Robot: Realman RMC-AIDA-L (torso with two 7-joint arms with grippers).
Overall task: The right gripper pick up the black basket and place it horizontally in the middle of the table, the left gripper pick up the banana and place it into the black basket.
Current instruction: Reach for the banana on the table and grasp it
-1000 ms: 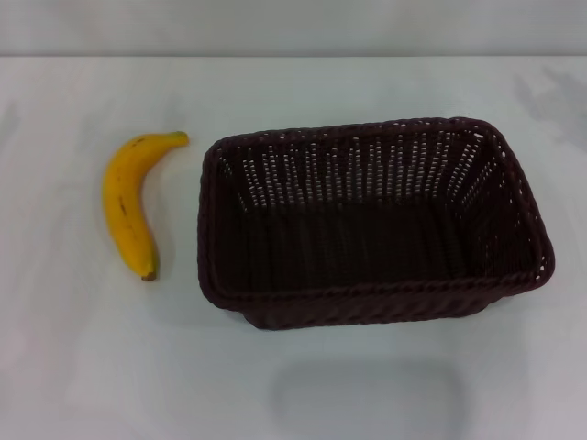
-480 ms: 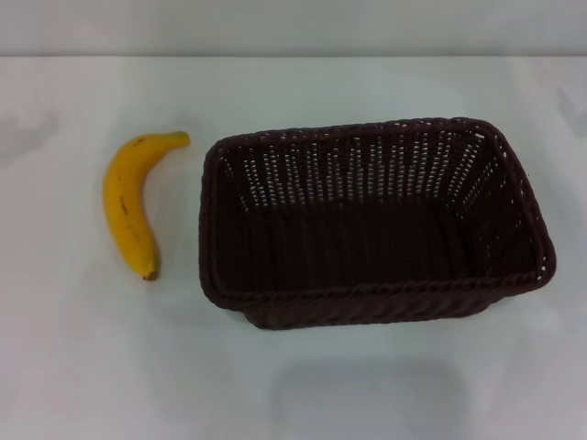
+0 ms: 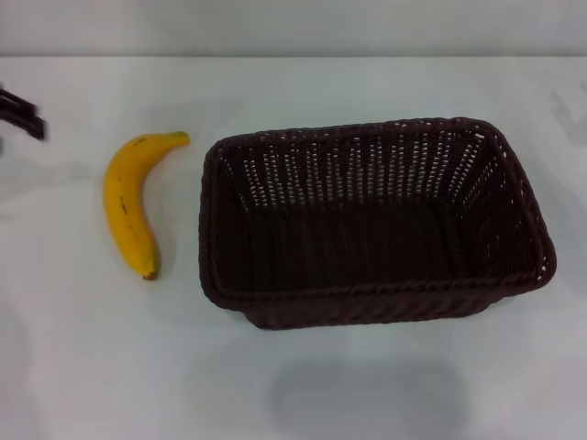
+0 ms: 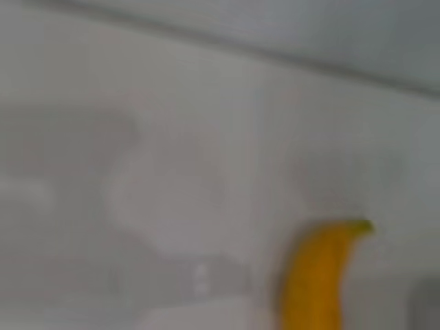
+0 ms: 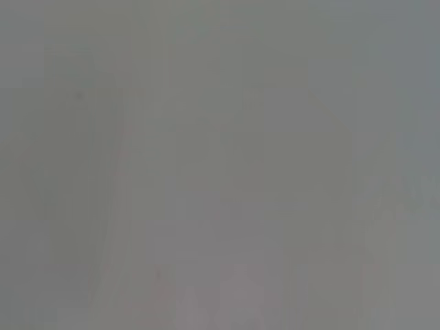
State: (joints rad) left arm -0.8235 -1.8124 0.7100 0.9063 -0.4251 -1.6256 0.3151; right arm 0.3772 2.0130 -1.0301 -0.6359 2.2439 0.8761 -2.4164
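Observation:
The black basket stands lengthwise across the middle of the white table, open side up and empty. The yellow banana lies on the table just left of the basket, stem end pointing toward the far side. It also shows in the left wrist view. The tip of my left gripper shows as a dark blur at the left edge, left of and beyond the banana. My right gripper is out of view.
The table's far edge runs across the top of the head view. The right wrist view shows only a plain grey surface.
My left gripper has come into the head view at the left edge. The basket and the banana have not moved.

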